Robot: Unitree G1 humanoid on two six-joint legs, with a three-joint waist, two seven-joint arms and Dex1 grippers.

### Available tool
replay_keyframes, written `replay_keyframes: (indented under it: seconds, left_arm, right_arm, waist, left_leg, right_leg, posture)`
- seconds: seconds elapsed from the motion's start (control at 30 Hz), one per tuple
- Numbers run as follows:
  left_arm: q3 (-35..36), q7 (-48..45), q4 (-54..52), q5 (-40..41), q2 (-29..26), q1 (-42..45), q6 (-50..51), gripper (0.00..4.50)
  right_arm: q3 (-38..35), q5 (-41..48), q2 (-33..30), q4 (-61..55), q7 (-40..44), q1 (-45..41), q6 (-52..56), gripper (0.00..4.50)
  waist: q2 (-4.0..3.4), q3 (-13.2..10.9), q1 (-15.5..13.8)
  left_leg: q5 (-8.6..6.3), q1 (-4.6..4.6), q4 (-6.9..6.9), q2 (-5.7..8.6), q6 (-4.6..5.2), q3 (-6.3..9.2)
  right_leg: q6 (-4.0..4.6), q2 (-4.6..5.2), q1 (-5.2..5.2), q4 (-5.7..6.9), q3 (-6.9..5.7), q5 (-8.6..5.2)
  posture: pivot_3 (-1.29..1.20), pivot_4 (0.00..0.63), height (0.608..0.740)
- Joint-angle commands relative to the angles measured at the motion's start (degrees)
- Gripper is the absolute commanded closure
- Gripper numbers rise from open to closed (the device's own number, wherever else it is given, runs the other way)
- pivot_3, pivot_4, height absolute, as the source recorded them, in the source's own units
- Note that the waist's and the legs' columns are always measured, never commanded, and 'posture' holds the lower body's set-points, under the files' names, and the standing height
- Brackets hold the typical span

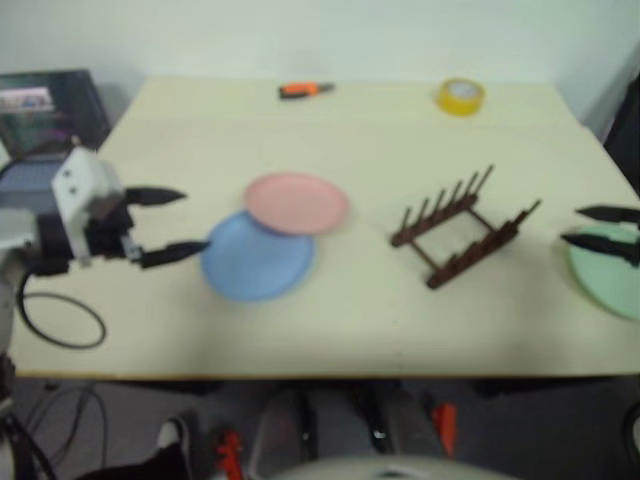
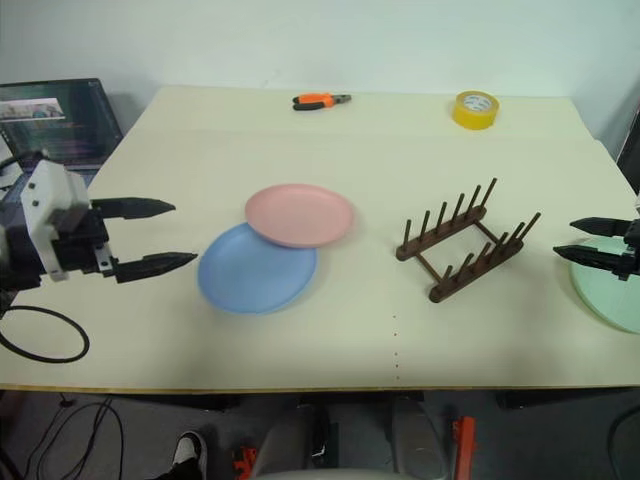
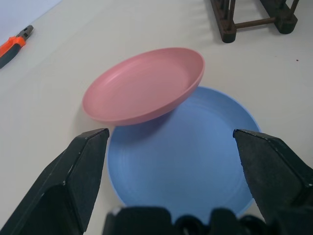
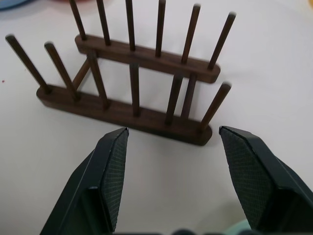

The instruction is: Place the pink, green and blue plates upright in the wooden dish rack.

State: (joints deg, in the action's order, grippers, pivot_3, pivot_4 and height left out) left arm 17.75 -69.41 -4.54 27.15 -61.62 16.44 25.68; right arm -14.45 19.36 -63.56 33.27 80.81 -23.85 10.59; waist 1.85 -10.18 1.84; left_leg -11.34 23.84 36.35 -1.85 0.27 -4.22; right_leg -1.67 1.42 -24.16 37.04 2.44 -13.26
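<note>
Pink plate (image 2: 299,214): pale, round and shallow, its near edge resting on the far rim of the blue plate (image 2: 256,268) and so tilted slightly. The blue plate lies flat on the table. Dish rack (image 2: 463,240): dark brown wood, two parallel rails with rows of thin upright pegs, empty, set at an angle to the right of both plates. Green plate (image 2: 612,285): mint, flat at the table's right edge, well apart from the rack.

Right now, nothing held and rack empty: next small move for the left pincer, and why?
Probably ease the left pincer forward onto the pink plate. Its jaws stand open, and the pink plate lies tilted on the blue plate, its rim lifted, easiest to pinch first.
</note>
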Motion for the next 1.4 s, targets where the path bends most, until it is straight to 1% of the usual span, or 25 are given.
replay_keyframes:
  seconds: [0.03,0.2,0.27,0.4,0.53,0.63,0.7,0.77,0.87,0.97,1.03,1.1,1.23,1.3,1.4]
  left_arm:
    - [0.4,-0.4,-0.4,0.2,-0.7,1.3,-0.9,0.0]
    - [-1.2,0.1,-1.1,0.7,0.1,2.5,-0.4,0.0]
    - [-1.4,0.1,-3.3,2.5,0.8,4.1,0.3,0.0]
    - [-4.4,0.8,-8.1,5.0,3.3,8.0,2.1,0.0]
    - [-14.0,2.8,-12.2,3.9,9.1,12.7,4.6,0.0]
    - [-19.2,4.2,-13.6,2.3,13.0,14.2,4.9,0.0]
    - [-23.5,6.6,-13.4,-0.5,15.7,16.9,6.3,0.0]
    - [-29.0,9.2,-13.1,-5.5,18.4,19.9,6.8,0.0]
    - [-34.7,13.3,-12.2,-8.9,24.7,22.4,8.4,0.0]
    - [-39.0,15.9,-13.8,-9.0,30.9,22.4,12.1,0.0]
    - [-40.7,17.4,-15.3,-8.6,33.5,21.5,15.0,0.0]
    - [-42.0,17.8,-15.7,-9.8,33.7,20.8,15.6,0.0]
    - [-42.7,22.8,-14.8,-12.0,36.3,20.7,18.8,0.0]
    - [-42.1,23.9,-14.5,-12.1,36.8,19.6,19.1,0.0]
    - [-43.2,26.7,-13.0,-13.2,39.5,18.3,19.3,0.0]
  right_arm:
    - [-3.1,2.4,-0.5,-3.6,-0.4,0.7,1.0,1.29]
    - [-3.1,2.5,-0.7,-4.1,-0.8,0.3,1.6,1.29]
    - [-3.1,2.8,-0.8,-4.1,-0.7,-0.7,1.9,1.29]
    - [-2.6,2.0,-1.0,-2.3,-0.8,-1.9,0.7,1.29]
    - [-5.5,3.3,-0.8,-5.3,-2.2,1.9,1.6,1.29]
    - [-7.9,4.1,-1.2,-7.0,-3.0,5.3,2.3,1.29]
    - [-10.0,5.0,-2.2,-9.6,-2.8,7.6,4.2,1.29]
    - [-11.2,4.9,-3.6,-10.5,-2.2,8.7,4.9,1.29]
    - [-12.2,4.6,-5.0,-10.3,-1.8,10.6,5.5,1.29]
    - [-14.6,5.7,-6.1,-14.0,-1.4,14.0,7.9,1.29]
    - [-15.5,6.4,-6.2,-17.3,-2.0,15.1,9.8,1.29]
    - [-15.1,6.8,-5.7,-19.5,-2.7,15.1,11.0,1.29]
    - [-12.0,7.2,-3.9,-21.3,-3.6,12.6,11.4,1.29]
    - [-10.7,7.5,-2.8,-22.6,-5.0,11.3,12.2,1.29]
    - [-8.7,7.6,-1.6,-23.1,-5.4,10.0,12.8,1.29]
  waist:
    - [0.0,0.0,0.1]
    - [0.0,0.0,0.0]
    - [0.0,0.0,0.0]
    - [0.0,0.0,-0.1]
    - [-0.03,0.0,-0.3]
    - [-0.02,0.0,-0.3]
    - [-0.02,0.0,-0.3]
    - [-0.03,0.0,-0.3]
    - [-0.06,0.0,-0.1]
    - [-0.02,0.0,0.1]
    - [-0.04,0.0,0.1]
    - [-0.06,0.1,0.2]
    - [-0.08,0.1,0.2]
    - [-0.08,0.1,0.1]
    - [-0.08,0.1,0.0]
  left_leg:
    - [0.0,0.0,0.0,0.0,0.0,0.0]
    - [0.0,-0.02,0.0,-0.01,0.0,-0.01]
    - [0.0,-0.02,0.0,0.0,0.0,-0.02]
    - [0.0,0.01,0.04,0.03,0.0,-0.02]
    - [0.01,0.0,0.04,0.07,0.01,0.01]
    - [0.01,0.03,0.1,0.09,0.01,0.04]
    - [0.01,0.04,0.15,0.1,0.01,0.07]
    - [0.01,0.07,0.29,0.13,0.01,0.1]
    - [0.01,0.05,0.5,0.17,0.02,0.12]
    - [-0.01,-0.04,0.61,0.15,0.04,0.21]
    - [-0.01,-0.04,0.62,0.16,0.04,0.26]
    - [-0.01,-0.05,0.61,0.16,0.04,0.31]
    - [0.0,-0.07,0.61,0.2,0.03,0.56]
    - [0.0,-0.07,0.64,0.24,0.03,0.71]
    - [0.0,-0.06,0.66,0.26,0.03,0.7]
  right_leg:
    - [0.0,0.0,0.0,0.0,0.0,0.0]
    - [-0.01,-0.02,0.0,0.03,0.01,0.01]
    - [-0.01,-0.02,0.01,0.02,0.01,0.01]
    - [-0.04,-0.01,0.03,0.01,0.02,0.02]
    - [-0.08,-0.04,0.08,0.01,0.02,0.04]
    - [-0.24,-0.07,0.1,0.03,0.04,0.12]
    - [-0.34,-0.1,0.11,0.02,0.04,0.18]
    - [-0.4,-0.14,0.13,0.06,0.05,0.21]
    - [-0.37,-0.14,0.23,0.06,0.1,0.21]
    - [-0.39,-0.13,0.43,0.0,0.1,0.23]
    - [-0.4,-0.13,0.43,0.02,0.1,0.24]
    - [-0.4,-0.17,0.42,0.06,0.09,0.23]
    - [-0.31,-0.28,0.43,0.08,-0.01,0.26]
    - [-0.31,-0.28,0.48,0.06,-0.01,0.27]
    - [-0.31,-0.24,0.54,-0.03,0.0,0.26]
  posture:
    - [0.0,0.15,0.74]
    - [0.0,0.15,0.74]
    - [0.0,0.15,0.74]
    - [0.0,0.15,0.74]
    - [0.0,0.15,0.74]
    - [0.0,0.15,0.74]
    - [0.0,0.15,0.74]
    - [0.0,0.15,0.74]
    - [0.0,0.15,0.74]
    - [0.0,0.15,0.74]
    - [0.0,0.15,0.74]
    - [0.0,0.15,0.74]
    - [0.0,0.15,0.74]
    - [0.0,0.15,0.74]
    - [0.0,0.15,0.74]
